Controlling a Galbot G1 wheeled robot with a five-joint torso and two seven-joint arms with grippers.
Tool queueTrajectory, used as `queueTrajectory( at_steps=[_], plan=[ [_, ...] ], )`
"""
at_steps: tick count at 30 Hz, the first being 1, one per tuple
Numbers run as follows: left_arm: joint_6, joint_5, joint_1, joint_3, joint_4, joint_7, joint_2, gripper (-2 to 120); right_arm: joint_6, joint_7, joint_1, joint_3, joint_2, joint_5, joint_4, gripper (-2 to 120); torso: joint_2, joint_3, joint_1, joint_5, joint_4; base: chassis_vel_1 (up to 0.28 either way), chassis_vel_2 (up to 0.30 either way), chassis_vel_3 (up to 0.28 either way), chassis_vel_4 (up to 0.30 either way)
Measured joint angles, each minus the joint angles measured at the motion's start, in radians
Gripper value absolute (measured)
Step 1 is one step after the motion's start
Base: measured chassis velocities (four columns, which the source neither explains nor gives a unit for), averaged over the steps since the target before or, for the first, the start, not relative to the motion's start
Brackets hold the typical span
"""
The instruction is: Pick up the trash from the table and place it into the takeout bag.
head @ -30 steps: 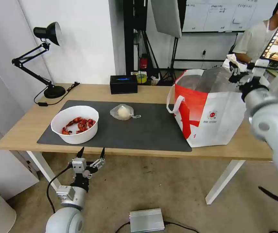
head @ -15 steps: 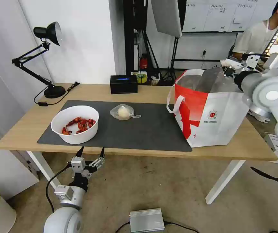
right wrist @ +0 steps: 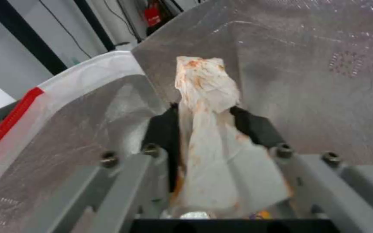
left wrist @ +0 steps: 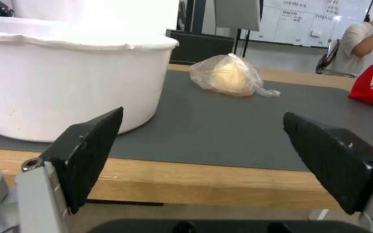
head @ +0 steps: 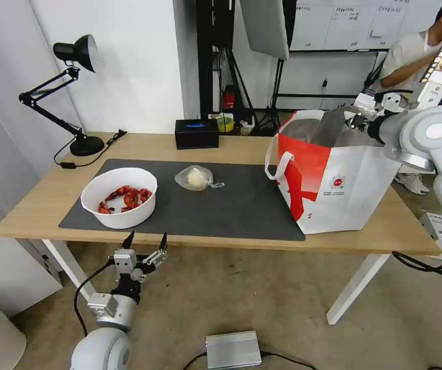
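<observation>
A white round bowl (head: pixel 119 197) of red shells sits on the left part of the dark grey mat (head: pixel 231 205) on the light-wood table (head: pixel 190 146). In front of the table's near edge the left gripper (head: pixel 145 242) points forward, its black ridged fingers (left wrist: pixel 89 152) spread wide. Mid-mat lies a small clear bag (head: pixel 197 178) holding a white lump. At the right stands the boxy white takeout bag (head: pixel 334 180), red-panelled and foil-lined. Over its open mouth the right gripper (right wrist: pixel 204 108) lets go of a crumpled white napkin (right wrist: pixel 208 129) stained orange, against the silver lining.
</observation>
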Motion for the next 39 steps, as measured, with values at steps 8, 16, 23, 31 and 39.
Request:
queueTrajectory(
  at_steps=[8,16,23,31,39],
  plan=[
    [0.002,0.000,-0.007,0.004,0.003,0.000,-0.002,100,0.002,-0.002,-0.012,0.016,0.003,0.002,0.008,63,0.000,0.000,0.000,0.0000,0.0000,0.000,0.000,0.000,0.000],
    [0.002,-0.001,-0.006,0.001,0.005,-0.001,-0.006,100,0.057,-0.104,-0.040,0.026,0.002,-0.068,0.034,92,0.000,0.000,0.000,-0.0002,0.0001,0.000,0.000,0.000,0.000],
    [0.002,-0.001,-0.004,-0.002,0.005,-0.001,-0.007,100,0.285,-0.402,-0.154,0.052,-0.008,-0.377,0.108,100,0.000,0.000,0.000,-0.0002,0.0001,0.000,0.000,0.000,0.000],
    [0.002,-0.004,-0.007,-0.008,0.004,-0.002,-0.004,100,0.526,-0.620,-0.323,0.088,-0.011,-0.669,0.161,100,0.000,0.000,0.000,0.0002,0.0000,0.000,0.000,0.000,0.000],
    [-0.006,-0.013,-0.002,-0.010,0.007,0.003,-0.003,100,0.733,-0.733,-0.514,0.153,0.038,-0.938,0.230,100,0.000,0.000,0.000,0.0000,0.0001,0.000,0.000,0.000,0.000]
  ],
)
